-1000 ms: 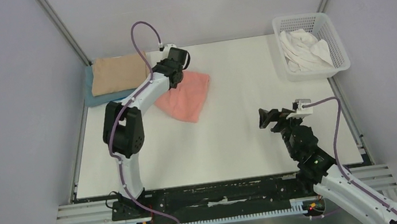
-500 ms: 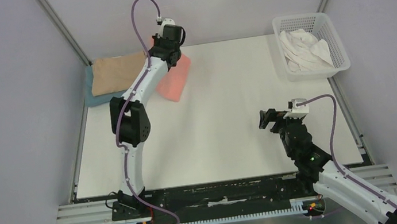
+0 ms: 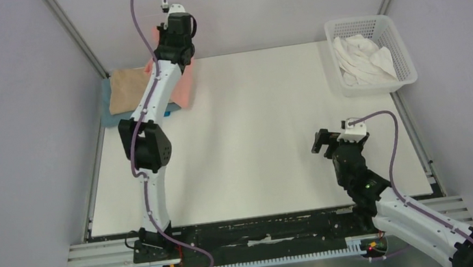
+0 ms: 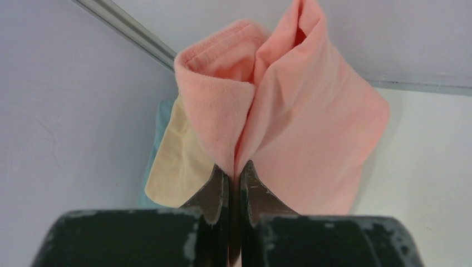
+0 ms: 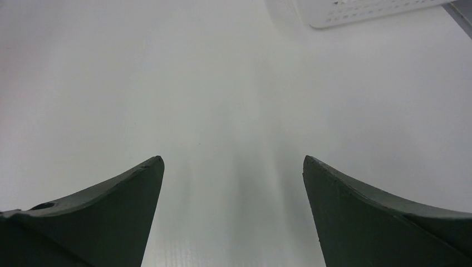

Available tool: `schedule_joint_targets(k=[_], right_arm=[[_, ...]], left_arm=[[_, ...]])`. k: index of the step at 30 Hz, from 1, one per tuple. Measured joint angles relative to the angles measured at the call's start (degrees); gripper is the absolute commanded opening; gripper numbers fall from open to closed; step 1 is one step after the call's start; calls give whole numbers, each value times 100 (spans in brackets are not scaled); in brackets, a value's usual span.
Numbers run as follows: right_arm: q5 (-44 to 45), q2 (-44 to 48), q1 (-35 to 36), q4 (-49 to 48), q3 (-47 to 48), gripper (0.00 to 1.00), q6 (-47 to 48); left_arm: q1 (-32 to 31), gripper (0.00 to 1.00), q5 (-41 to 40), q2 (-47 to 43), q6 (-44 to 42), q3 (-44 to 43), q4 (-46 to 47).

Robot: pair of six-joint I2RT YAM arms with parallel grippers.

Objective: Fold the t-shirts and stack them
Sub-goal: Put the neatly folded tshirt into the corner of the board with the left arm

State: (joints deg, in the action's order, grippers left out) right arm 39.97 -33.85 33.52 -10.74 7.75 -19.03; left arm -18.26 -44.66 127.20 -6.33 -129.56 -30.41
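Top view. The left end effector is held high over the far left corner of the counter, and the salmon-pink t-shirt is seen below it, partly hidden by the arm. Just beside, the tan t-shirt is laid on the blue t-shirt. The white t-shirt is heaped in the mesh basket, far right. The right end effector is held over the near right area.

A white counter filled the middle of the enclosure. Plain pale grey walls closed it in at 9, 12 and 3 o'clock. Slanted metal posts ran up the corners at 11 and 1 o'clock. At 6 o'clock a black strip edged the counter, with a slotted pale rail just beside it. The light was soft and even.
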Motion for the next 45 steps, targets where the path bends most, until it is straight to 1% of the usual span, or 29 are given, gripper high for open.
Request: schedule_joint_targets(k=[7, 11, 22, 27, 30, 33, 34, 37, 39, 40, 45], right_arm=[[262, -76, 0, 0, 0, 98, 85], [367, -72, 0, 0, 0, 98, 107], [507, -155, 0, 0, 0, 98, 114], [566, -247, 0, 0, 0, 98, 129], [597, -321, 0, 0, 0, 98, 129], [651, -352, 0, -2, 0, 98, 131], [662, -352, 0, -11, 0, 98, 133], [717, -380, 0, -61, 0, 98, 175], [769, -400, 0, -92, 0, 98, 210], [796, -407, 0, -103, 0, 98, 221], [859, -409, 0, -125, 0, 98, 280]], left_arm=[[31, 2, 22, 0, -52, -387, 48], [184, 2, 85, 0, -46, -452, 44], [815, 2, 157, 105, -44, -426, 66], [1252, 2, 387, 269, -50, -61, 358], [1462, 2, 470, 540, -57, 26, 511], [1650, 2, 358, 894, -136, 26, 713], [1685, 5, 310, 979, -155, 26, 750], [1786, 57, 227, 1217, -179, 28, 826], [1825, 74, 199, 1318, -184, 31, 850], [1834, 77, 151, 1340, -184, 33, 872], [1834, 79, -164, 1344, -79, -17, 964]])
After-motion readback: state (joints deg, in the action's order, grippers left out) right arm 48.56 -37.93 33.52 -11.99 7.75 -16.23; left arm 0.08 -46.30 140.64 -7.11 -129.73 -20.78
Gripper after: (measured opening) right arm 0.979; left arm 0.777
